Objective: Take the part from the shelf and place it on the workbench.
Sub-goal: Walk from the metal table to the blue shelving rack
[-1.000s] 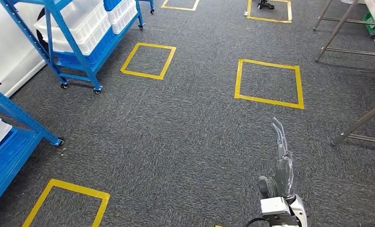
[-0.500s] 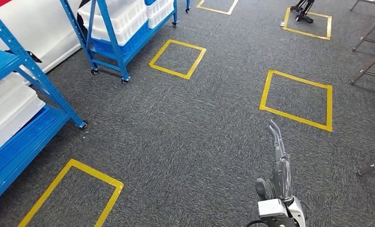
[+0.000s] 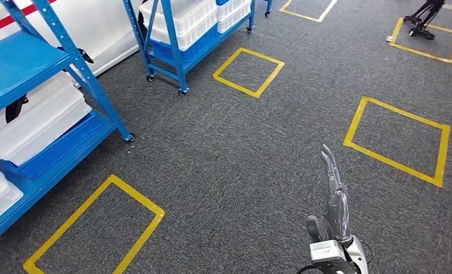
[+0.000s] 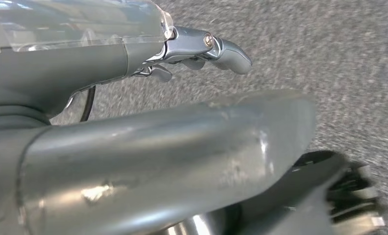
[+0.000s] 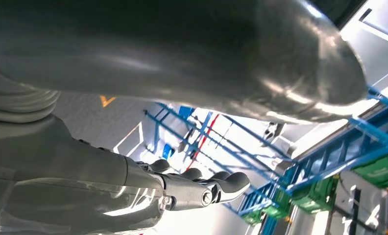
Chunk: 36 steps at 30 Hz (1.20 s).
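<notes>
Right hand: we see it low in the head view, raised over the carpet, fingers stretched out straight and close together, thumb set apart to the side, nothing in them. Our right wrist view shows the same hand with its fingers extended and empty.

Left hand: our left wrist view shows it above the carpet; the fingers that we can see reach out straight with nothing under them. The thick thumb hides much of the hand, so we cannot tell how the other fingers lie.

Carpet: dark grey, under the right hand and all around it.

Nearest yellow square: taped on the carpet, left of the right hand and just in front of the near shelf.

Near shelf: blue steel rack, well to the left of the right hand; white bins sit on its lower levels.

Part: we cannot make out a part in the bins from here; no hand holds it.

Second yellow square: beyond the right hand and to its right.

Third yellow square: farther off, beyond the right hand and to its left.

Far shelf: a blue rack on wheels, beside the third square, loaded with white bins.

Black stand: far beyond the right hand, inside another yellow square.
</notes>
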### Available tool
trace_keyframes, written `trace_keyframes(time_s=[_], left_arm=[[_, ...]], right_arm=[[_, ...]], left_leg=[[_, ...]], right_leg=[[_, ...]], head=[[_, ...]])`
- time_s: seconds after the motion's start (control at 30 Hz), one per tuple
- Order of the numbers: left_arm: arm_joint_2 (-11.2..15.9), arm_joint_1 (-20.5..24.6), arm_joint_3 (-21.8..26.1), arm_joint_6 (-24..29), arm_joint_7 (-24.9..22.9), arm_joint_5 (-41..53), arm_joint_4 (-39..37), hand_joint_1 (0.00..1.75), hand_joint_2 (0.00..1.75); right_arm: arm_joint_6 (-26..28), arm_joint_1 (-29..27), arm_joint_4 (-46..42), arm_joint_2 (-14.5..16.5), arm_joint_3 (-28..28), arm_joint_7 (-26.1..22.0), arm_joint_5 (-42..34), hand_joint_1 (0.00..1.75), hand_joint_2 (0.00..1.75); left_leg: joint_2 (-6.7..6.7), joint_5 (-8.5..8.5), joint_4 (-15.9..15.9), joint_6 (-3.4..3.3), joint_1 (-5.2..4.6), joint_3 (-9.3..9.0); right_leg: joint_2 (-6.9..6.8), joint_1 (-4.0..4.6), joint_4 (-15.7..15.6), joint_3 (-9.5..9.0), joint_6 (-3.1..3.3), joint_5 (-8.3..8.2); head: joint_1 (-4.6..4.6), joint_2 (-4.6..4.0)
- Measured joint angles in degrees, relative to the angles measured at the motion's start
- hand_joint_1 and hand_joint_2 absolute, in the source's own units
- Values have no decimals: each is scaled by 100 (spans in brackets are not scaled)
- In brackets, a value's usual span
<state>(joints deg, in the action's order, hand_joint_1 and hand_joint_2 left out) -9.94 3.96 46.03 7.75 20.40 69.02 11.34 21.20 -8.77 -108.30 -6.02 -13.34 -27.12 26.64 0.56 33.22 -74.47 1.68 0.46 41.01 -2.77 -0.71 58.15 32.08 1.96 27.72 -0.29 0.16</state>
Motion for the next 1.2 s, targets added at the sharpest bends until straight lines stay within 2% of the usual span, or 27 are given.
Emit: trace_keyframes(time_s=[0.03,0.07,0.13,0.17,0.2,0.27,0.3,0.37,0.4,0.47,0.5,0.53,0.6,0.67,0.7,0.77,0.8,0.83,0.87,0.9,0.93,0.97,1.0,1.03,1.07,1.13,1.2], left_arm=[[0,-8,0,-1,-1,0,0,0,0],[0,-13,0,-2,-1,0,0,0,0],[1,-2,0,-2,-2,0,0,0,0],[1,11,0,1,-3,1,0,0,0],[2,22,0,3,-4,1,0,0,0],[3,31,1,8,-6,2,0,0,0],[3,29,2,9,-6,2,0,0,0],[3,44,2,11,-7,2,0,0,0],[2,56,2,12,-7,2,0,0,0],[1,75,2,11,-8,3,0,0,0],[0,75,3,9,-9,4,0,0,0],[0,72,3,7,-9,8,0,0,0],[0,72,3,2,-10,16,0,0,0],[-2,80,2,-2,-10,28,0,0,0],[-3,81,2,-3,-10,33,0,0,0],[-3,72,2,-3,-10,42,0,0,0],[-1,63,3,-1,-10,43,0,0,0],[1,59,3,1,-11,45,0,0,0],[3,63,3,4,-12,48,0,0,0],[4,72,3,8,-13,51,0,0,0],[4,84,2,10,-14,54,0,0,0],[4,92,2,12,-14,55,0,0,0],[4,92,2,12,-14,56,0,0,0],[4,86,2,12,-14,57,0,0,0],[5,79,2,12,-14,58,0,0,0],[6,76,2,13,-14,60,0,0,0],[7,87,2,15,-12,62,0,0,0]], right_arm=[[-1,2,0,-1,-2,0,2,0,0],[-2,7,0,-1,-4,1,2,0,0],[-9,24,-1,-3,-5,8,3,0,0],[-14,36,-1,-6,-6,13,3,0,0],[-20,50,-1,-9,-8,20,3,0,0],[-32,86,-2,-15,-16,28,2,0,0],[-41,108,-1,-19,-21,33,2,0,0],[-57,140,-1,-29,-28,39,1,0,0],[-64,145,4,-40,-30,43,1,0,0],[-78,141,21,-55,-32,49,1,0,0],[-84,140,31,-62,-32,50,1,0,0],[-87,142,37,-66,-32,50,1,0,0],[-90,150,43,-71,-32,51,1,0,0],[-90,163,45,-74,-33,55,1,0,0],[-90,167,45,-75,-33,56,1,0,0],[-91,177,46,-76,-37,57,0,0,0],[-92,188,46,-77,-40,57,-1,0,0],[-93,197,46,-78,-44,57,-1,0,0],[-94,203,46,-79,-48,57,-2,0,0],[-98,203,46,-81,-51,57,-2,0,0],[-101,198,47,-82,-53,57,-2,0,0],[-103,194,49,-83,-56,57,-2,0,0],[-105,191,51,-84,-61,58,-2,0,0],[-104,192,52,-84,-68,58,-2,0,0],[-104,194,54,-84,-75,58,-2,0,0],[-105,199,55,-85,-86,58,-2,0,0],[-105,205,55,-85,-89,58,-2,0,0]], left_leg=[[-22,-116,128,4,5,-68],[-81,-305,466,-1,8,-246],[-320,-619,1273,-51,-13,-659],[-400,-695,1515,-84,-29,-784],[-428,-710,1615,-117,-49,-820],[-297,-735,1643,-183,-58,-826],[-234,-755,1680,-217,-51,-846],[-111,-809,1751,-289,-20,-899],[-52,-821,1761,-308,-20,-894],[96,-830,1754,-327,-24,-881],[179,-829,1748,-327,-28,-881],[263,-826,1740,-324,-31,-884],[428,-813,1714,-304,-26,-893],[569,-793,1671,-255,-32,-865],[628,-791,1658,-224,-31,-841],[741,-804,1670,-152,-23,-796],[707,-790,1652,-124,-22,-783],[584,-726,1566,-97,-28,-742],[412,-597,1363,-72,-34,-654],[214,-417,1049,-53,-31,-512],[85,-219,663,-30,-24,-324],[31,-66,295,-9,-12,-146],[8,-9,70,6,-2,-36],[-11,-63,52,16,5,-31],[-43,-219,270,15,9,-148],[-232,-582,1076,-28,-10,-570],[-377,-736,1574,-110,-50,-818]], right_leg=[[-75,2,3,-8,-6,11],[-146,3,8,-20,-17,25],[-273,18,25,-51,-61,62],[-323,27,33,-64,-92,78],[-372,34,36,-76,-123,90],[-466,33,20,-109,-191,104],[-430,21,39,-126,-226,136],[-148,-5,350,-21,-280,358],[43,-18,678,127,-294,533],[225,-19,1402,512,-307,812],[249,-19,1571,627,-308,806],[262,-19,1531,643,-303,688],[394,-33,867,388,-282,238],[630,-44,233,129,-255,-30],[699,-41,101,82,-239,-57],[623,-32,73,76,-190,-53],[559,-37,50,62,-157,-62],[487,-46,24,44,-115,-69],[405,-53,-2,28,-76,-74],[318,-42,-11,17,-45,-70],[232,-29,-11,15,-21,-60],[142,-18,-8,14,-11,-51],[55,-11,-5,12,-8,-42],[-26,-8,-1,6,-11,-31],[-101,-6,4,-5,-19,-17],[-235,6,20,-42,-53,20],[-344,29,35,-71,-107,53]], head=[[0,0],[-1,0],[2,0],[4,0],[8,0],[9,0],[13,0],[33,0],[46,-1],[61,-1],[61,-1],[61,-1],[62,0],[62,1],[59,1],[55,-1],[56,-1],[46,-1],[33,-1],[21,0],[8,0],[6,0],[5,0],[5,-1],[4,-1],[3,-1],[11,0]])
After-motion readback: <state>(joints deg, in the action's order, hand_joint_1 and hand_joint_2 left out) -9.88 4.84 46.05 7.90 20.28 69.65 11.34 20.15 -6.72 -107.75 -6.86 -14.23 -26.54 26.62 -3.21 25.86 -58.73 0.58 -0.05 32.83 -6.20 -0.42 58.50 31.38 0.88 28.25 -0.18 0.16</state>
